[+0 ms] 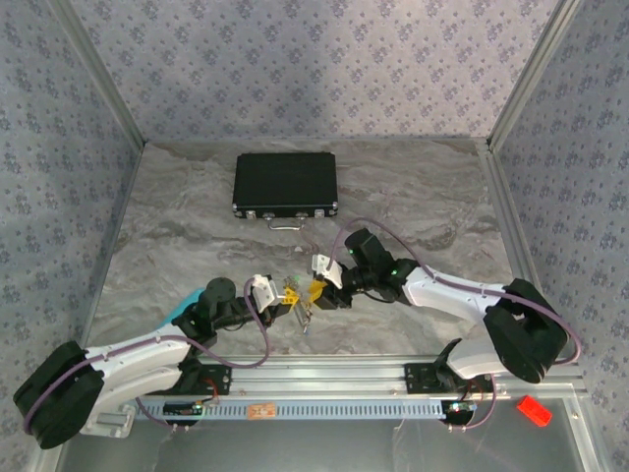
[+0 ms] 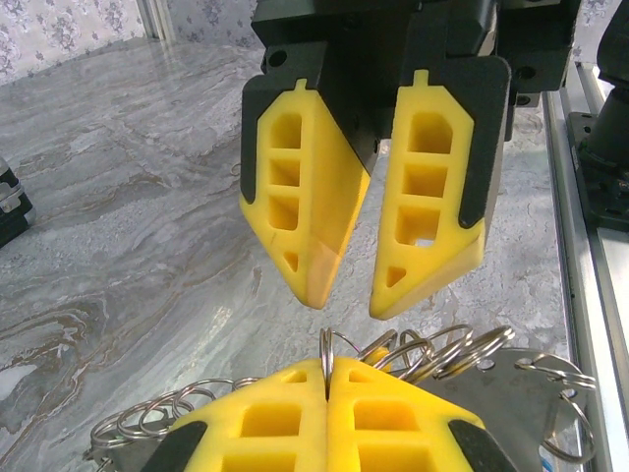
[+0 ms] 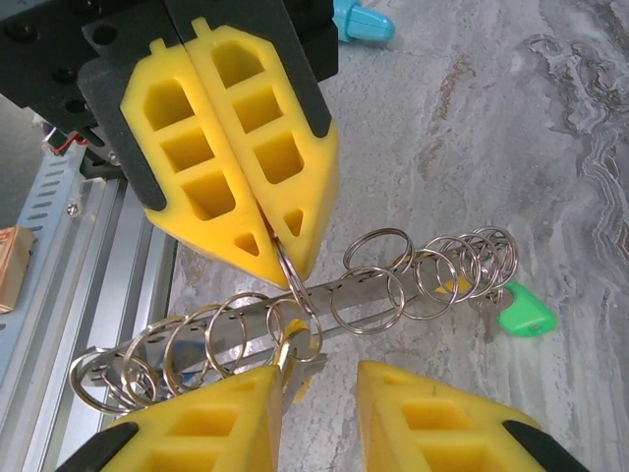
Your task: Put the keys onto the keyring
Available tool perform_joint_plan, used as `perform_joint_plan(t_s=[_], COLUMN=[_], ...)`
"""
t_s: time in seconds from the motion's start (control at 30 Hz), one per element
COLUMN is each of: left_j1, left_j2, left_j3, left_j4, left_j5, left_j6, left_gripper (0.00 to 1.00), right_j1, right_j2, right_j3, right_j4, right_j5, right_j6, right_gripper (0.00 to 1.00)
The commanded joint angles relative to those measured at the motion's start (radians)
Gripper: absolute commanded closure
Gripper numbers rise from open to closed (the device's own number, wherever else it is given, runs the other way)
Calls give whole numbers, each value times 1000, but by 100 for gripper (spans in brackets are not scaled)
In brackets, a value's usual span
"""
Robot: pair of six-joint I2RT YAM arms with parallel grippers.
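The keyring [image 3: 369, 295] is a silvery metal strip strung with several split rings, held just above the table between the two arms [image 1: 303, 307]. My left gripper [image 2: 327, 369] is shut on one ring, pinching its edge between the pads; it reaches in from above in the right wrist view [image 3: 280, 258]. My right gripper [image 3: 319, 383] is open, its fingers short of the strip. A small brass key with a yellow head [image 3: 298, 349] hangs from a ring against its left finger. A second yellow key head [image 3: 454, 285] sits under the far rings, beside a green tag [image 3: 526, 317].
A black case [image 1: 285, 185] lies shut at the back of the marble table [image 1: 432, 197]. A light-blue object [image 3: 364, 20] lies beside the left arm. The aluminium rail [image 1: 324, 374] runs along the near edge, with a small red object [image 1: 534, 409] beyond it.
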Motion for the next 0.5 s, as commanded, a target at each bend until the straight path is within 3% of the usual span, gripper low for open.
perform_joint_plan(t_s=[0.0,0.47], left_j1=[-1,-1], left_j2=[-12,-11], left_j3=[1,4], left_j4=[34,35], left_j5=[31,44], left_j6=[-3,0], left_gripper=[100,100], right_j1=[8,16], right_j2=[18,55], right_j3=[16,30], right_j4=[12,58], right_j5=[-37,-36], right_j6=[18,42], right_gripper=[73,73])
